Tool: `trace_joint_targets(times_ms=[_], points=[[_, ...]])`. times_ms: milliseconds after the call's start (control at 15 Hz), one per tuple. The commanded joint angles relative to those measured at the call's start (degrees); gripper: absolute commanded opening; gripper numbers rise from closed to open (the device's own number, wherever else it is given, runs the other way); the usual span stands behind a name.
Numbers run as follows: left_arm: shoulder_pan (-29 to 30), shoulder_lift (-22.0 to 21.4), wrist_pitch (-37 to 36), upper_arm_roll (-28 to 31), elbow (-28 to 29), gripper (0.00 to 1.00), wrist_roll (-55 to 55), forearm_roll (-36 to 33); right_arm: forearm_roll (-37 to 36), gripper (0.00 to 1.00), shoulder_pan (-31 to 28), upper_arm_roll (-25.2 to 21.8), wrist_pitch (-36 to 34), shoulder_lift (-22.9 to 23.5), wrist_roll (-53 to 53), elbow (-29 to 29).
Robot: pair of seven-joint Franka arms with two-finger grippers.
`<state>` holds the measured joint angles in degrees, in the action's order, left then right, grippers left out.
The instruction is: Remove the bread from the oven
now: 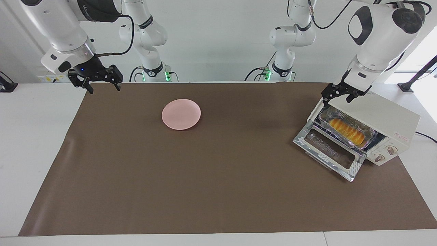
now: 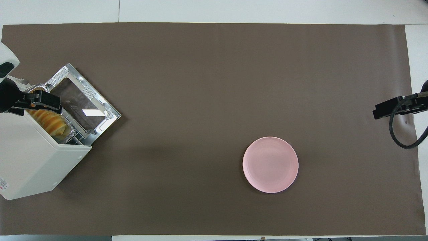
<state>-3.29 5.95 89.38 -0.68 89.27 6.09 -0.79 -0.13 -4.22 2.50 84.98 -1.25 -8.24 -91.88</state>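
Hovering over the middle of the mat edge at the R arm's end, R gripper waits, fingers spread, nothing held. L gripper hangs over the oven top edge, above the mouth, fingers apart, empty. Plate lies on the mat, nearer the R arm's end, well apart from the oven. Oven stands at the L arm's end, door dropped open. Bread sits in a foil tray on the rack, inside the oven, approx. below L gripper.
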Motion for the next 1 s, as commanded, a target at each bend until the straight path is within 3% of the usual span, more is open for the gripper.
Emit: trace_joint_targets(times_ms=[0,133,533,800,933], points=[[0.0,13.7,-5.2,0.1,-17.2,1.0,4.4,0.1,-0.8,1.0,-1.2,0.8,-0.2,-1.3,-1.1,-1.4],[-0.1,15.5,-2.4,0.0,-17.3,1.0,8.2,-3.5,-0.8,1.0,-1.2,0.8,-0.2,-1.3,-1.1,-1.3],[-1.3,14.3,6.9,0.9,-5.8,1.0,27.7,-8.5,-0.8,1.0,-1.3,0.8,-0.2,-1.3,-1.0,-1.3],[-0.8,12.2,12.7,1.0,2.9,1.0,29.7,-13.1,-0.8,1.0,-1.3,0.8,-0.2,-1.3,-1.0,-1.4],[-0.8,11.8,13.2,1.0,4.6,1.0,31.6,-14.4,-0.8,1.0,-1.3,0.8,-0.2,-1.3,-1.0,-1.4]])
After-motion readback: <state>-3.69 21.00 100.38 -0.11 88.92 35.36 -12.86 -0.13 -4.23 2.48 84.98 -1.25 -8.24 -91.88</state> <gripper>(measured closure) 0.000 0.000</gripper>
